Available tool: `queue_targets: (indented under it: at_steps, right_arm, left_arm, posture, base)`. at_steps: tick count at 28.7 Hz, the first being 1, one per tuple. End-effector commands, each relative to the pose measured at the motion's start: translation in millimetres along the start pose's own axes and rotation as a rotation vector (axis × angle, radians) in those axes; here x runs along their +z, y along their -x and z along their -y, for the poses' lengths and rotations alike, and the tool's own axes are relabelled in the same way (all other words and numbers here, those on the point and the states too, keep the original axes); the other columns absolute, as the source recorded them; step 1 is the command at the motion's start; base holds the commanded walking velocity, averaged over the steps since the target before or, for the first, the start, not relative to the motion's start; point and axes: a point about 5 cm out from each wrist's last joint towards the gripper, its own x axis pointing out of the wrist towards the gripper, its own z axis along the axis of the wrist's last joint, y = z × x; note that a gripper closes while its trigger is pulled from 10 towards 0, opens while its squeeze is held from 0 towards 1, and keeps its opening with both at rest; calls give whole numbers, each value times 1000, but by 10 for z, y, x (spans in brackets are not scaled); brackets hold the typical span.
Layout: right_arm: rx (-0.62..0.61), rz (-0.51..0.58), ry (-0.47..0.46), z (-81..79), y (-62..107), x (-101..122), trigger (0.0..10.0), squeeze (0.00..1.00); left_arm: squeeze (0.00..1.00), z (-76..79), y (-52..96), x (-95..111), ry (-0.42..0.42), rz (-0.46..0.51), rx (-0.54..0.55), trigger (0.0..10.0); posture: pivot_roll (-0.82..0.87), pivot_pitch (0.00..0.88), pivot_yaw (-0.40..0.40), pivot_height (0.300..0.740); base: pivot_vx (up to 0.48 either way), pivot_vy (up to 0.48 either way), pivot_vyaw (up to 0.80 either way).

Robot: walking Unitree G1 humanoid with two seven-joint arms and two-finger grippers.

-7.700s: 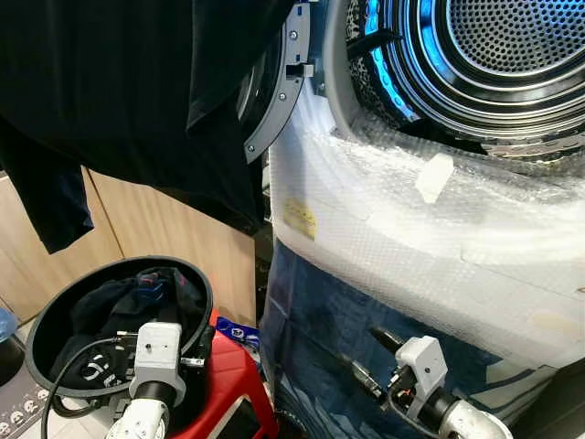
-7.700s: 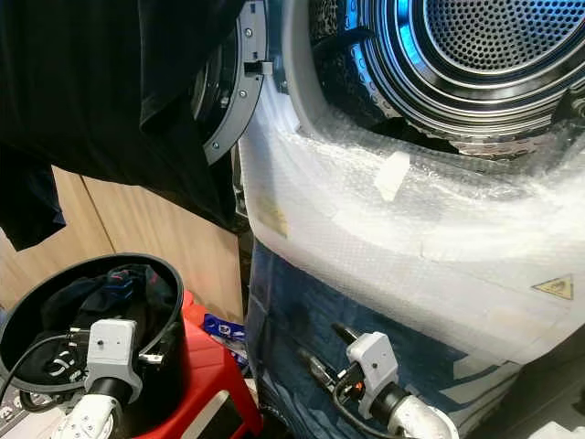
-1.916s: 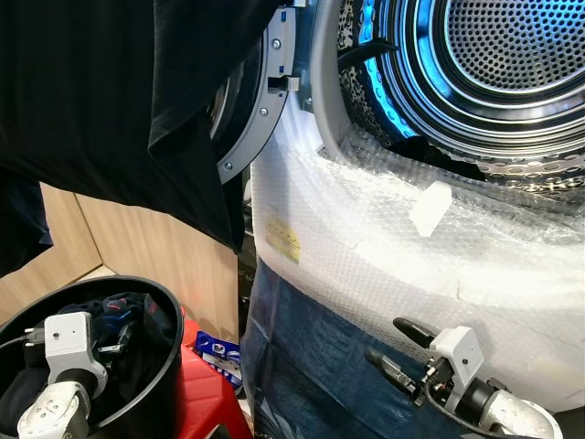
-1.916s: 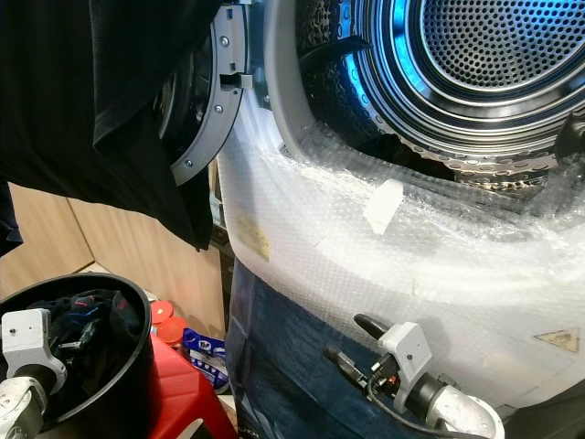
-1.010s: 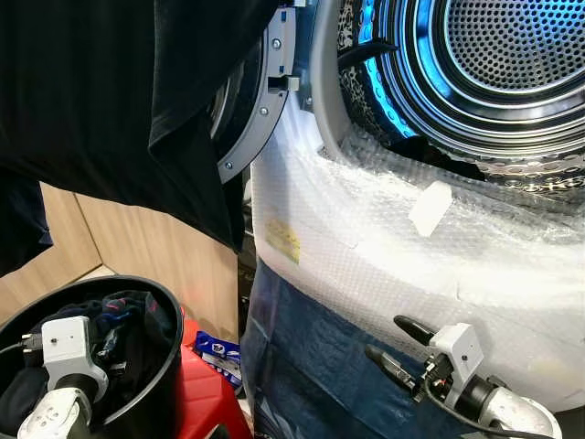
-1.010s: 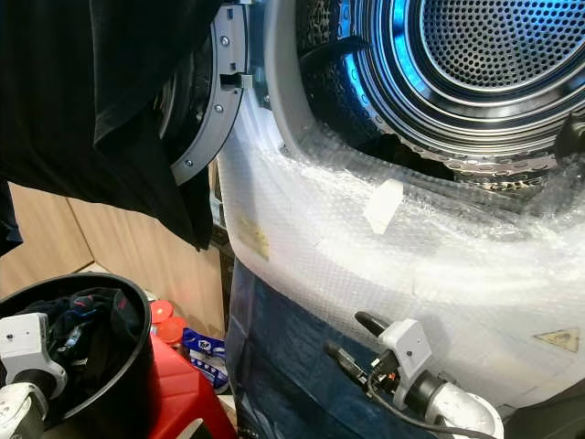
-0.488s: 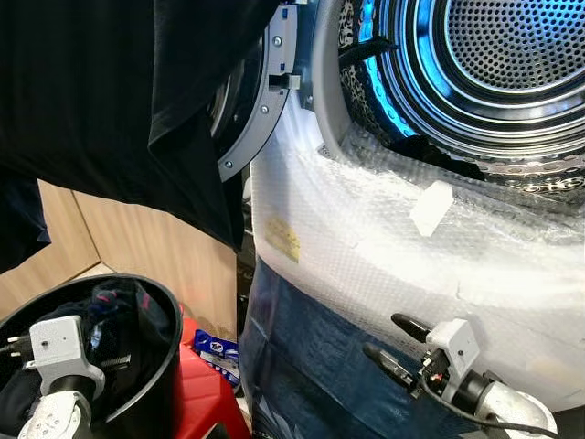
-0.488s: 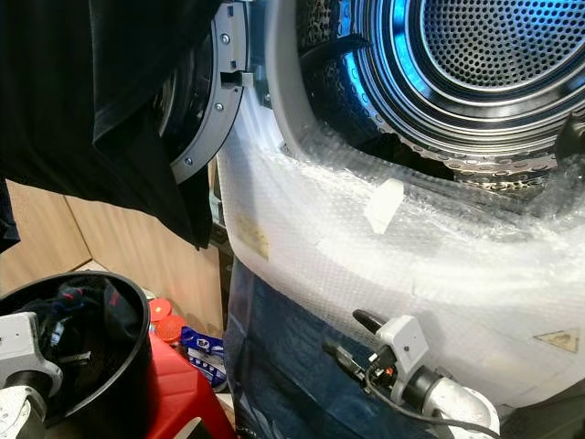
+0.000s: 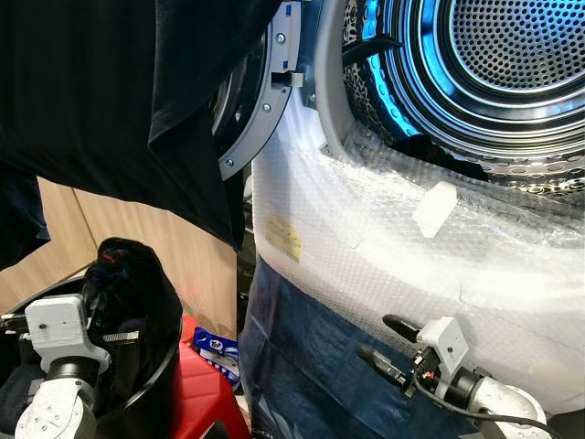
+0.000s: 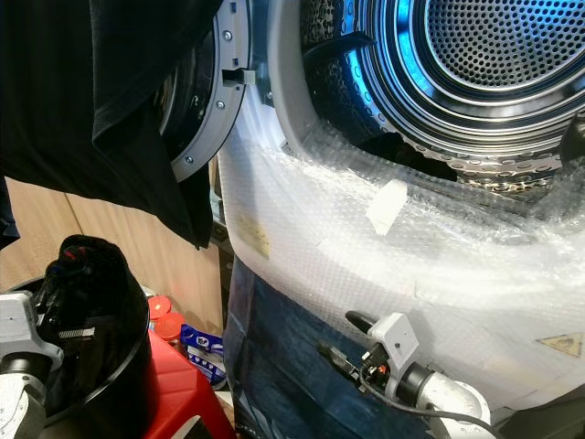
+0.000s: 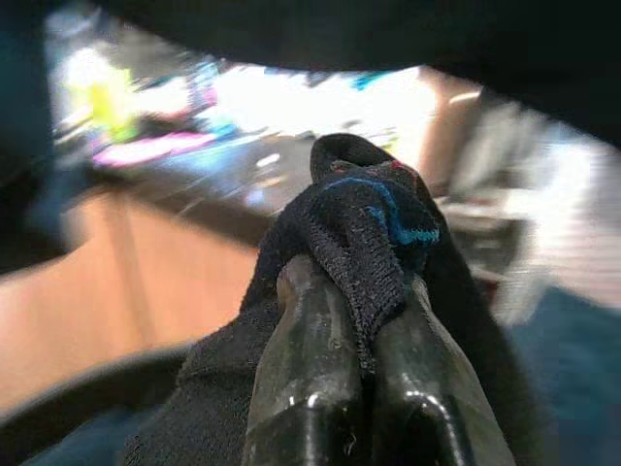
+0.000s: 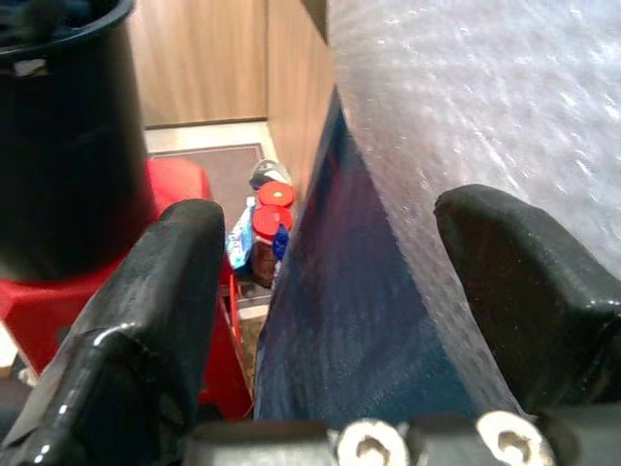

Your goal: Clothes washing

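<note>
My left gripper (image 11: 355, 291) is shut on a black garment (image 9: 128, 293) with a blue stripe, and the cloth drapes over both fingers. It holds the garment up above the black laundry basket (image 9: 157, 395) at the lower left. More dark clothes lie in the basket. The washing machine's drum (image 9: 512, 55) stands open at the upper right, lit blue. My right gripper (image 9: 376, 337) hangs open and holds nothing, low in front of the machine's bubble-wrapped front (image 9: 384, 247).
The basket stands on a red stool (image 9: 208, 389). The open washer door (image 9: 265, 101) carries a large black cloth (image 9: 91, 101) draped over it. Bottles with red caps (image 12: 268, 216) lie on the floor beside the machine. Wooden cabinets (image 9: 119, 238) stand behind.
My left gripper has risen out of the basket, pulling the black garment up with it. The right gripper has shifted slightly left and stays open.
</note>
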Motion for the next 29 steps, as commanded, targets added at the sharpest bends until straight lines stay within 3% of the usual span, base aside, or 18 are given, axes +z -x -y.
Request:
queue_targets:
  at_steps: [1,7,11,19,22,29]
  right_arm:
    - [25,-30,22,18,15,-11,10000,0]
    - [102,-64,45,-20,-17,-24,10000,0]
    - [141,-62,45,-12,-25,25,10000,0]
    - [198,-31,2,-30,30,120,10000,0]
    - [271,-3,-75,-117,122,170,10000,0]
    - [275,-14,-107,-263,175,135,10000,0]
  left_arm:
    - [0,173,-45,83,-28,28,-105,10000]
    - [0,786,-116,189,-114,52,-457,10000]
    - [0,1166,-232,431,-70,96,-678,10000]
    - [0,1460,-197,394,-51,43,-844,10000]
    - [0,1551,-146,308,-71,-1,-887,10000]
    - [0,1663,-87,246,-96,-36,-919,10000]
  posture:
    - [84,0,-93,740]
    - [75,0,-79,740]
    - [65,0,-62,740]
    - [44,0,-39,740]
    - [26,0,-25,740]
    - [14,0,-14,740]
  base:
    - [0,0,0]
    - [0,0,0]
    - [0,0,0]
    - [0,0,0]
    - [0,0,0]
    - [0,0,0]
